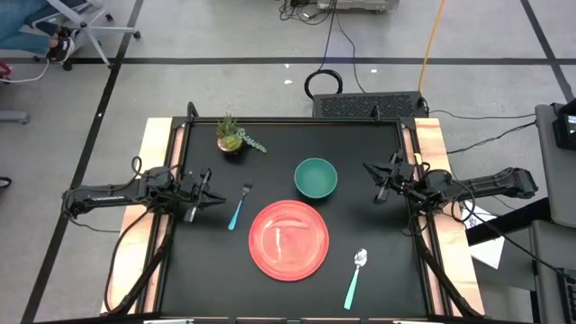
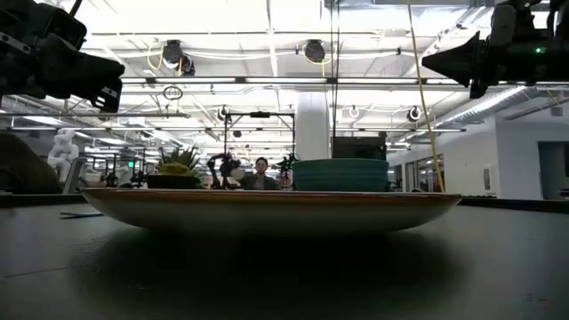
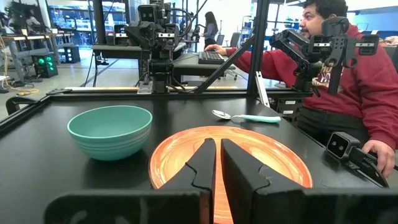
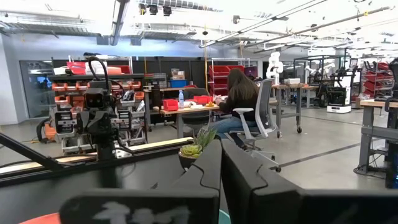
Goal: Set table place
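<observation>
Red plate (image 1: 288,238) (no writing), teal bowl (image 1: 316,177)

No readable text

No words, labels, brands or numbers can be made out in any of the four views.

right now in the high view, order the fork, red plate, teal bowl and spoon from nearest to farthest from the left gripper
1. Metal fork with the light-teal handle: just beside the left gripper, toward the table's middle.
2. Round red dinner plate: centre, toward the front edge.
3. Small teal bowl: past the centre, toward the back.
4. Metal spoon with the light-teal handle: far front corner, on the right arm's side.
</observation>
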